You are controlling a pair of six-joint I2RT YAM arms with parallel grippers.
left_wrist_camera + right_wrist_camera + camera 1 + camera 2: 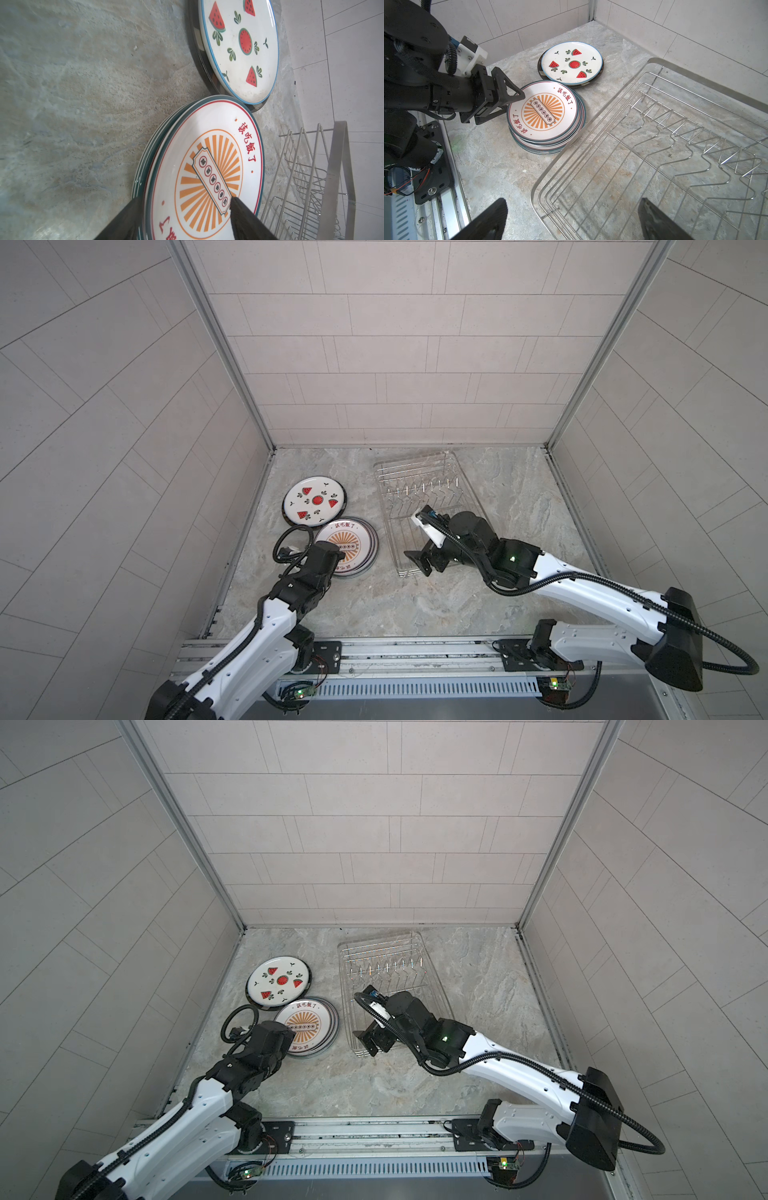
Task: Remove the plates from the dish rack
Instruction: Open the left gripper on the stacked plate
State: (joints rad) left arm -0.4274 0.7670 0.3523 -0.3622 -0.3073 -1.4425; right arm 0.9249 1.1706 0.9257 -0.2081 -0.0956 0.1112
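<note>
With the plates (544, 112) stacked beside the empty dish rack (664, 158), the top one may be dragged askew if the left gripper (513, 105), parted around its rim, is withdrawn low; the right gripper (572, 202) is held wide, empty.

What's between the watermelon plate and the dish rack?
Nothing: bare marble counter separates the watermelon plate from the dish rack, seen in both top views.

The 2 arms stretch forward, the left claw (515, 103) with jaws parted, the right claw (572, 218) spread wide.
</note>
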